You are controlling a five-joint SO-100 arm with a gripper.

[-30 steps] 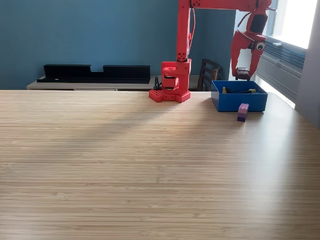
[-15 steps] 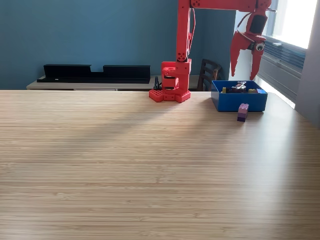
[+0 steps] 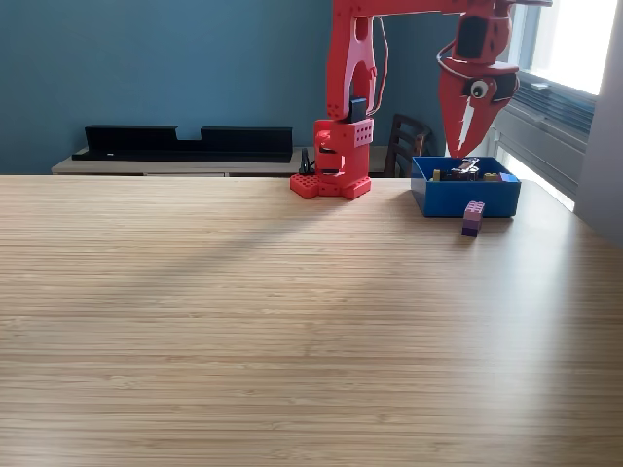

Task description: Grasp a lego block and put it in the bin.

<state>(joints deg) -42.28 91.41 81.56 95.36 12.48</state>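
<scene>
My arm is red, its base (image 3: 331,165) sits far back in the exterior view, a bit right of centre. From the base the lower link (image 3: 348,58) goes up almost vertical, w/ a dark motor block near its bottom. At the top edge of the frame the upper link (image 3: 409,6) runs approx. horizontal toward the exterior view's right. The wrist (image 3: 474,37) bends down from there. My gripper (image 3: 461,131) hangs w/ tips pointing down, held low, just above the blue box. The jaws are nearly together, only a thin gap shows between them, and I see nothing held.
</scene>
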